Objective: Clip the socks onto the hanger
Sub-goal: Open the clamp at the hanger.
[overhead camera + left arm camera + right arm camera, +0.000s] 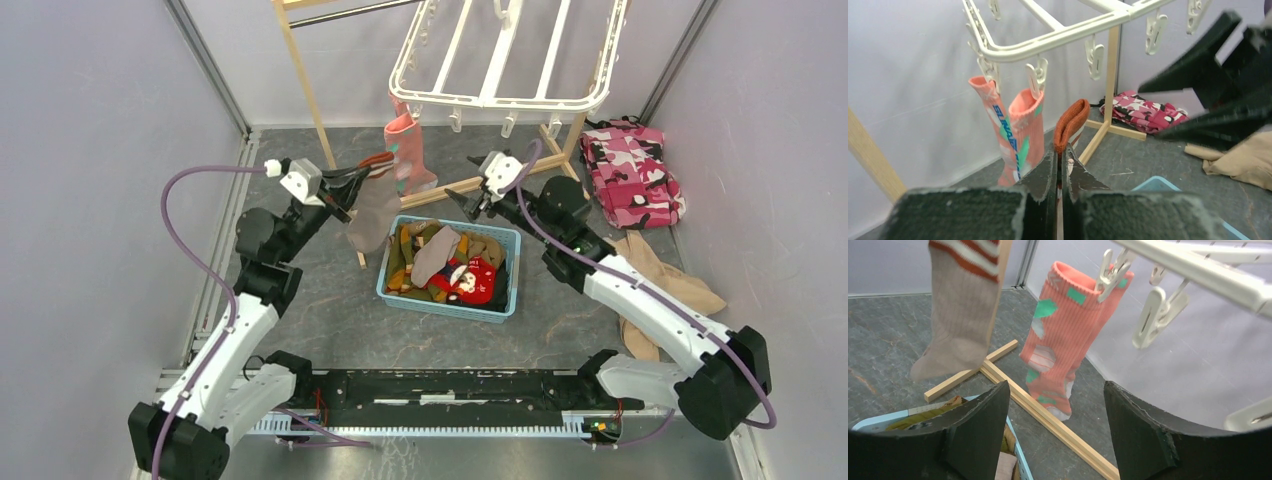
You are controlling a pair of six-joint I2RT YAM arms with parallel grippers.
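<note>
The white hanger (500,100) hangs at the back with clips along its rim. A salmon-pink sock (408,150) with teal patches hangs from a corner clip (1112,270). My left gripper (1059,157) is shut on the red cuff (1070,122) of a grey-brown sock (375,210), which dangles just left of the pink one. My right gripper (1057,390) is open and holds nothing. It sits right of both socks, below the hanger's front rail, and a free clip (1158,315) hangs above its right finger. More socks fill the blue basket (450,303).
A light wooden stand (310,90) holds the hanger, and its foot bars (1048,415) run along the floor behind the basket. A pink camouflage cloth (635,170) and a tan garment (670,280) lie at the right. Grey walls close in both sides.
</note>
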